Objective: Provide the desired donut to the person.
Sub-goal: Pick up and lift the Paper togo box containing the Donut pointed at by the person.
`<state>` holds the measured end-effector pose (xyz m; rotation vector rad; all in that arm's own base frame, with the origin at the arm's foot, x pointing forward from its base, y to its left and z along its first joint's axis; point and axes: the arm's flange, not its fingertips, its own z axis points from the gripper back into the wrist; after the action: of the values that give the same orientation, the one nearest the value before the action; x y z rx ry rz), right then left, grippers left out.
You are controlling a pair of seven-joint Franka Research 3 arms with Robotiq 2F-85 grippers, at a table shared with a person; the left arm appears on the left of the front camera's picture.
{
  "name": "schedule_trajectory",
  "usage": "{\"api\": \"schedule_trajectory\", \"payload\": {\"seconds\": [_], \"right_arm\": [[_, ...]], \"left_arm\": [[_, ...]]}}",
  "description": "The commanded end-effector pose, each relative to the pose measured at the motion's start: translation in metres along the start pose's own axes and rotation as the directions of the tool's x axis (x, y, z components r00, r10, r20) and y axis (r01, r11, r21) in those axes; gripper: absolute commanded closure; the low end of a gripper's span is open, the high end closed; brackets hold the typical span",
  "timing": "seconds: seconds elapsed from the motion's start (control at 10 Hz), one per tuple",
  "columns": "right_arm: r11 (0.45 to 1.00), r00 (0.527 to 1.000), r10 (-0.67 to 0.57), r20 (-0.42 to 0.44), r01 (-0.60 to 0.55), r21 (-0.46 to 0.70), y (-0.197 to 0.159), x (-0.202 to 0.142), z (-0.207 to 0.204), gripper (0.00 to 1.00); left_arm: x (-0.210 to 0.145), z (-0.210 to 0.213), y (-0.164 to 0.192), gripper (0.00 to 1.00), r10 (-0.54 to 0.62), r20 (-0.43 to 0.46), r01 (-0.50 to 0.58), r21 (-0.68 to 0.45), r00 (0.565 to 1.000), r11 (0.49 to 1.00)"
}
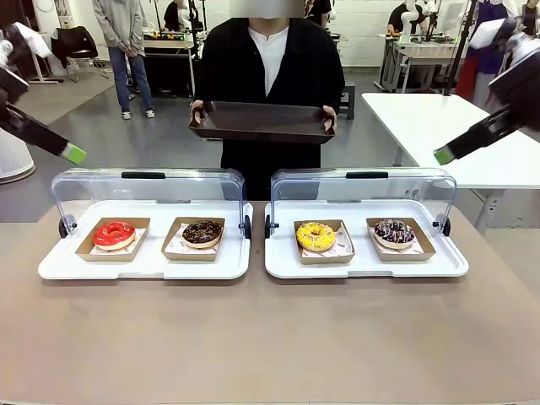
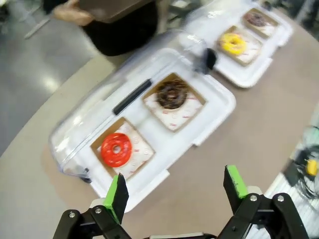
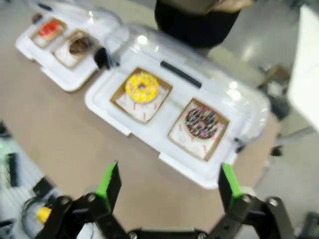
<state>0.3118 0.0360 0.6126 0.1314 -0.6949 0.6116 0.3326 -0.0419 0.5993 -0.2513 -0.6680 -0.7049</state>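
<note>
Brown bench (image 1: 253, 337). Far side: person (image 1: 245, 67) holding dark tray (image 1: 261, 122). Clear lids (image 1: 148, 187) open. On left tray (image 1: 143, 268): red donut (image 1: 114, 234), chocolate donut (image 1: 202, 232). On right tray (image 1: 363, 268): yellow donut (image 1: 315, 235), sprinkled donut (image 1: 394, 231). Raised off bench: left tool (image 2: 174, 179), right tool (image 3: 169, 173), both released, empty.

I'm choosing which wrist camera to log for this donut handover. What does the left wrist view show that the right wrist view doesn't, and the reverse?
Left wrist view, not the right: the left end effector, jaws open above the table.
Right wrist view, not the left: the right end effector, jaws open, and a white side table.
Shared: the red donut, chocolate donut, yellow donut and sprinkled donut in two white trays, plus the person.
</note>
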Motion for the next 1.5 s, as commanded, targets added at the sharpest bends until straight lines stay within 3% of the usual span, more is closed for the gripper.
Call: {"api": "schedule_trajectory", "payload": {"seconds": [0.0,0.2,0.4,0.6,0.7,1.0,1.4], "right_arm": [[0.990,0.999,-0.046,-0.013,0.048,0.134,-0.048,0.027,0.031,0.00],[0.943,0.991,0.026,0.133,-0.068,0.326,-0.086,0.042,0.049,0.00],[0.843,0.906,0.109,0.408,-0.302,0.445,-0.120,0.035,0.035,0.00],[0.777,0.814,0.099,0.572,-0.423,0.467,-0.151,0.017,0.010,0.00],[0.760,0.790,0.100,0.605,-0.453,0.466,-0.163,0.010,-0.005,0.00],[0.767,0.803,0.045,0.594,-0.409,0.495,-0.184,-0.002,-0.024,0.00],[0.791,0.812,0.041,0.582,-0.382,0.478,-0.187,-0.007,-0.024,0.00]], "left_arm": [[0.016,0.031,0.036,0.00,-0.046,-0.040,0.037,-0.207,0.998,0.978],[0.021,0.038,0.065,0.00,-0.090,0.019,0.092,-0.299,0.996,0.950],[0.013,0.033,0.097,0.00,-0.137,0.145,0.184,-0.389,0.980,0.903],[-0.005,0.027,0.124,0.00,-0.191,0.298,0.313,-0.445,0.935,0.839],[-0.016,0.025,0.137,0.00,-0.199,0.379,0.373,-0.467,0.903,0.801],[-0.037,0.026,0.156,0.00,-0.147,0.521,0.435,-0.488,0.841,0.757],[-0.033,0.028,0.152,0.00,-0.122,0.497,0.386,-0.475,0.859,0.791]]}}
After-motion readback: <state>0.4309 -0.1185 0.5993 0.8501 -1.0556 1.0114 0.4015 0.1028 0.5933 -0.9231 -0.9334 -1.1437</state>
